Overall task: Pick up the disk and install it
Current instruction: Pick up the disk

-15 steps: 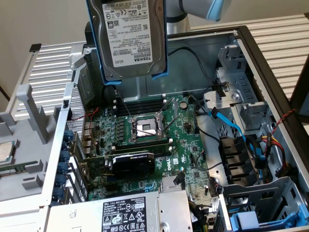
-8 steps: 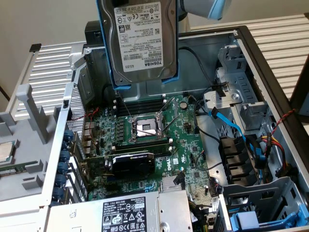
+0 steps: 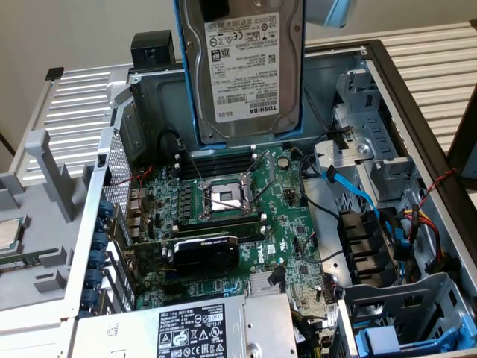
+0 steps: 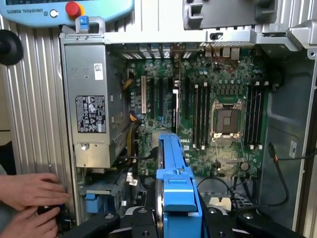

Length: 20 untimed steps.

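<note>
disk (image 3: 242, 67) held upright in the claw (image 4: 177, 220), above the motherboard (image 3: 294, 224).

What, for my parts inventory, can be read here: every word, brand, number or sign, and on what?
"TOSHIBA": white label of the disk, upside down.
"UNIVERSAL ROBOTS": the blue pendant.
Fine print on the disk's label, the power supply sticker and the motherboard: too small to read.
</note>
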Motion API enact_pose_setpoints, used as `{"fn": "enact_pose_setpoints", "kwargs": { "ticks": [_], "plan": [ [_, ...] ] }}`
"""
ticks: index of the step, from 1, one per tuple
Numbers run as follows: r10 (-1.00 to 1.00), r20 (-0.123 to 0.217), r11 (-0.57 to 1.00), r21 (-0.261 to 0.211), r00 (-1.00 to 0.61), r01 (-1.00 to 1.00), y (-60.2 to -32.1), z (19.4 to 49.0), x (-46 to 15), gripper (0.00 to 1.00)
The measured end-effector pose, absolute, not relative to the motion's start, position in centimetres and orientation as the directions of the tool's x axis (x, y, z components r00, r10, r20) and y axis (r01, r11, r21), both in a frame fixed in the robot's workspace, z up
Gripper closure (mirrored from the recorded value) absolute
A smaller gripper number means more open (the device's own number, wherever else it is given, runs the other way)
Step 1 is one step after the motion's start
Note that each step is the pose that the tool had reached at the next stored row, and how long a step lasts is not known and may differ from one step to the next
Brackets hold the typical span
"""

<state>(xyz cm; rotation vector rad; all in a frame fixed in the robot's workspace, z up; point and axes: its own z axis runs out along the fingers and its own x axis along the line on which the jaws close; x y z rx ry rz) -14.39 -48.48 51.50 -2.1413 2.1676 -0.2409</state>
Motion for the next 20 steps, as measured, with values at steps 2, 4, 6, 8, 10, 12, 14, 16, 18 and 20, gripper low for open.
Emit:
{"fn": "enact_pose_setpoints", "kwargs": {
  "ticks": [2, 4, 6, 8, 10, 12, 14, 16, 18, 20],
  "plan": [
    [-0.999, 0.049, 0.008, -0.171, -0.016, -0.985, -48.9, 51.5, -14.1, 0.63],
    [-0.999, 0.048, 0.008, -0.171, -0.016, -0.985, -49.3, 51.5, -13.9, 0.63],
    [-0.999, 0.047, 0.008, -0.171, -0.017, -0.985, -49.7, 51.5, -13.6, 0.63],
    [-0.999, 0.046, 0.008, -0.171, -0.016, -0.985, -50.2, 51.5, -13.2, 0.63],
    [-0.999, 0.045, 0.008, -0.171, -0.016, -0.985, -50.6, 51.5, -12.7, 0.63],
    [-0.999, 0.044, 0.009, -0.171, -0.017, -0.985, -51.1, 51.5, -12.2, 0.63],
    [-0.999, 0.043, 0.009, -0.170, -0.016, -0.985, -51.5, 51.5, -11.9, 0.63],
    [-0.999, 0.042, 0.009, -0.170, -0.016, -0.985, -51.9, 51.5, -11.6, 0.63],
    [-0.999, 0.041, 0.009, -0.170, -0.016, -0.985, -52.3, 51.5, -11.1, 0.63],
    [-0.999, 0.040, 0.009, -0.170, -0.016, -0.985, -52.6, 51.5, -10.5, 0.63]
  ]
}}
